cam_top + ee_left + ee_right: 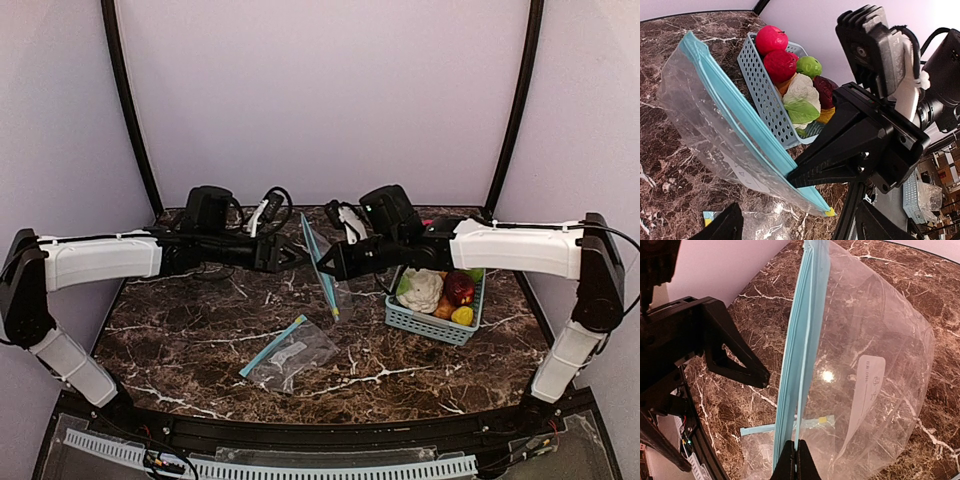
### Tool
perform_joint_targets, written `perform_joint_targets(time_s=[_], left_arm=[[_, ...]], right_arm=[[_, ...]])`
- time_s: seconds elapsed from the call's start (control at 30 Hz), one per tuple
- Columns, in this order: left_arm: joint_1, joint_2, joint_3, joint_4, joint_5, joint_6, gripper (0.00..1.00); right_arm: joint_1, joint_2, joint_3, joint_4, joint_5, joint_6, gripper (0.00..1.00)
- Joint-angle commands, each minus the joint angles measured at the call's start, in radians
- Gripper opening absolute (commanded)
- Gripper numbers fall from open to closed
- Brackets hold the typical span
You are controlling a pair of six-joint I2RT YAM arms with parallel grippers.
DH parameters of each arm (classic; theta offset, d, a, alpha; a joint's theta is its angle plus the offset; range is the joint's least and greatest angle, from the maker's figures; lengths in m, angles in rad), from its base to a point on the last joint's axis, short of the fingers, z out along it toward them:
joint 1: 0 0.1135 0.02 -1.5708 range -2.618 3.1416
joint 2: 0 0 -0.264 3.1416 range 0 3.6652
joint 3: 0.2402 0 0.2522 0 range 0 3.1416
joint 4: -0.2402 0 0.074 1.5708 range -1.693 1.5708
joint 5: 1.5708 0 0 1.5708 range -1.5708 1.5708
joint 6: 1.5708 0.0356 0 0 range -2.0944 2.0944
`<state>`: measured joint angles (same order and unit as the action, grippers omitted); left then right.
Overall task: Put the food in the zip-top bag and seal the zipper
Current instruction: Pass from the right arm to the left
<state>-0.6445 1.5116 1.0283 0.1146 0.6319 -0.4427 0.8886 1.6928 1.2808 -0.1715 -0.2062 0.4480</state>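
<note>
My right gripper (795,461) is shut on the blue zipper strip of a clear zip-top bag (865,355), which it holds upright above the table, edge-on in the top view (322,262). My left gripper (298,256) stands open just left of the zipper, apart from it, with nothing between its fingers (722,225). The food (432,290) lies in a light-blue basket (430,325) to the right: red apples (772,40), a green piece (809,66), a white cauliflower (801,97) and yellow and orange pieces.
A second clear bag with a blue zipper (290,352) lies flat on the marble table (180,340) below the held one. Black frame posts and a pale wall close the back. A slotted rail runs along the near edge.
</note>
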Motion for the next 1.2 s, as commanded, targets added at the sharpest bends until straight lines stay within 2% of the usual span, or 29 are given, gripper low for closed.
perform_joint_targets(time_s=[0.0, 0.7, 1.17], left_arm=[[-0.004, 0.009, -0.019, 0.032, 0.020, -0.036, 0.77], [0.020, 0.065, -0.012, -0.043, -0.074, -0.065, 0.54], [0.039, 0.076, 0.001, -0.108, -0.142, -0.058, 0.41]], right_arm=[[0.020, 0.020, 0.020, 0.064, -0.032, 0.027, 0.00], [0.060, 0.042, 0.045, 0.021, 0.065, 0.016, 0.00], [0.106, 0.088, 0.115, -0.061, 0.200, -0.010, 0.00]])
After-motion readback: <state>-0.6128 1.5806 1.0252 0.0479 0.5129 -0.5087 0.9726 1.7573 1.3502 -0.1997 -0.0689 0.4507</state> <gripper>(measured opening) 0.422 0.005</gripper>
